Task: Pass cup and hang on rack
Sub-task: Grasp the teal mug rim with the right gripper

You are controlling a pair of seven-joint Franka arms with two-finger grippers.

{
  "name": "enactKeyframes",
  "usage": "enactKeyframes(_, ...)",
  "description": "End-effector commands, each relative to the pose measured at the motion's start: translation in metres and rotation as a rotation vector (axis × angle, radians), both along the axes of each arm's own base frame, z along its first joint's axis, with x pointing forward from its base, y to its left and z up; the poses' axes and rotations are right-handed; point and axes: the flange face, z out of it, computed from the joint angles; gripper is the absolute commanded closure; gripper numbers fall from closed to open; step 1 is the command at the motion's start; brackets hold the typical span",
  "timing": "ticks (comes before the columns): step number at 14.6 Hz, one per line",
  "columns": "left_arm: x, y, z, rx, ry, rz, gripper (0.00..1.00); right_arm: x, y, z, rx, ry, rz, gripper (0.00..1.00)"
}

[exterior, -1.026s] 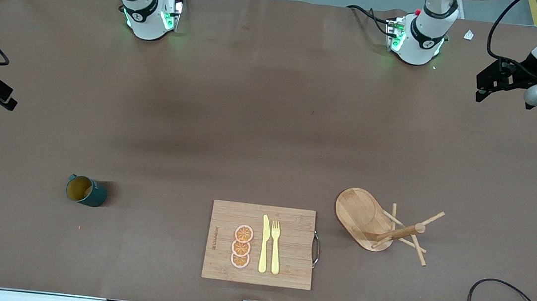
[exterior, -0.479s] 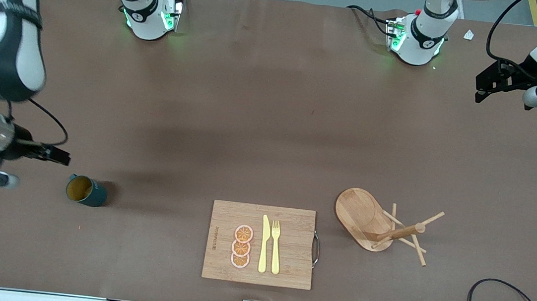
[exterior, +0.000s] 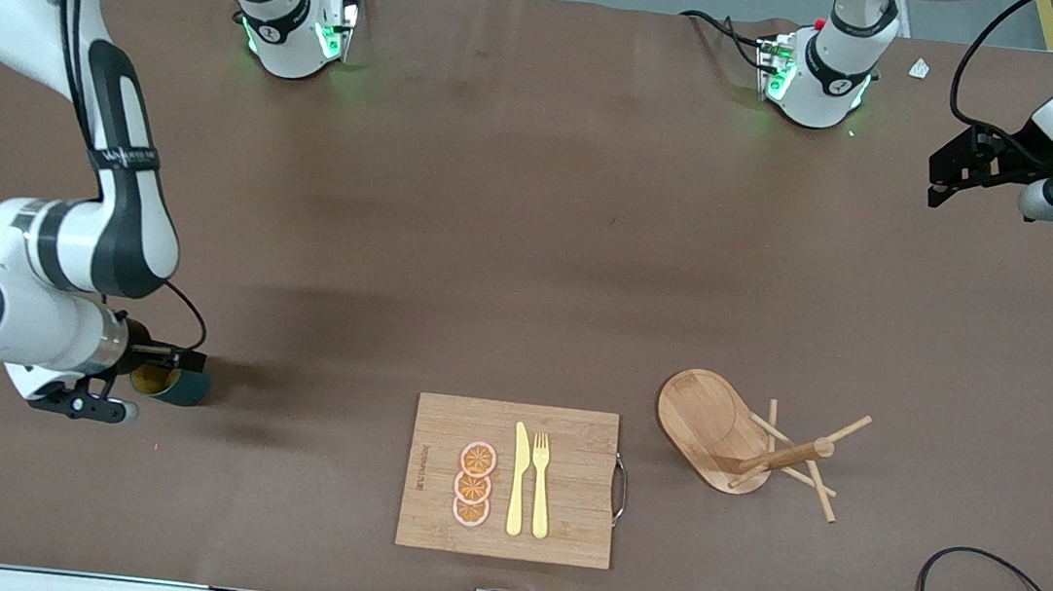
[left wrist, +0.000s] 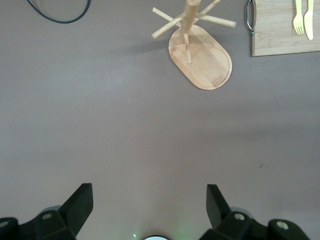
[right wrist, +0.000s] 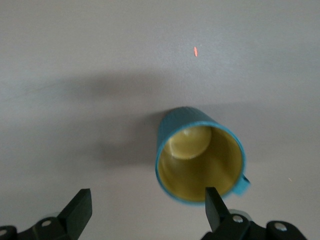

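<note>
**Right gripper lines up over the cup**

The right gripper (exterior: 163, 357) hangs just above the small dark teal-green cylindrical cup (right wrist: 200, 156) with its mustard-yellow inside, fingers spread wide and holding nothing. In the right wrist view one fingertip (right wrist: 212, 200) overlaps the cup's rim while the other sits well clear over bare brown bench (exterior: 533, 237), so the gripper looks off-centre. The cup stands upright, mouth up, its small handle (right wrist: 243, 184) on the side by that overlapping finger.

The cup lies toward the right arm's end of the bench from the rectangular bamboo cutting board (exterior: 444, 424), which carries three orange slices (exterior: 473, 484) and a yellow knife (exterior: 518, 479) and fork (exterior: 540, 483). The light wooden rack (exterior: 746, 443), a mug tree with an oval base, stands beside the board toward the left arm's end.

The left gripper (exterior: 956, 169) waits with open fingers over that end of the bench, well apart from the rack.

I judge this the approach to the first grasp. Next, the right gripper probably must shift to straddle the cup's wall or body, descend, then close.
</note>
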Motion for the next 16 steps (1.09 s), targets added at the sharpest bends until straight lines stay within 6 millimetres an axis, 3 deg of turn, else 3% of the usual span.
enactKeyframes(1, 0.000, -0.005, 0.005, -0.010, -0.008, 0.005, 0.00, 0.005, -0.007, -0.019, -0.009, -0.043, -0.002, 0.05)
enactKeyframes(2, 0.000, -0.008, 0.004, -0.010, -0.005, 0.000, 0.00, 0.006, -0.009, -0.023, -0.010, -0.046, -0.003, 0.13)
enactKeyframes(4, -0.001, -0.009, 0.005, -0.008, -0.007, -0.003, 0.00, 0.003, -0.008, -0.030, -0.010, -0.028, -0.002, 0.56)
enactKeyframes(5, -0.001, -0.009, 0.006, -0.010, -0.008, -0.001, 0.00, 0.001, -0.009, -0.034, -0.010, -0.020, -0.002, 0.70)
enactKeyframes(8, -0.002, -0.016, 0.006, -0.017, -0.010, -0.014, 0.00, 0.002, -0.012, -0.033, -0.005, -0.022, 0.053, 0.94)
enactKeyframes(10, 0.000, -0.016, 0.007, -0.018, -0.013, -0.013, 0.00, 0.004, -0.020, -0.030, 0.000, -0.033, 0.085, 0.98)
enactKeyframes(12, 0.001, -0.017, 0.006, -0.021, -0.009, -0.016, 0.00, 0.008, -0.012, -0.022, 0.002, -0.046, 0.102, 1.00)
enactKeyframes(14, -0.001, -0.027, 0.005, -0.019, -0.008, -0.033, 0.00, 0.019, 0.015, 0.001, 0.013, -0.091, 0.124, 1.00)
enactKeyframes(16, 0.000, -0.024, 0.005, -0.021, -0.007, -0.030, 0.00, 0.023, 0.067, 0.018, 0.023, -0.117, 0.106, 1.00)
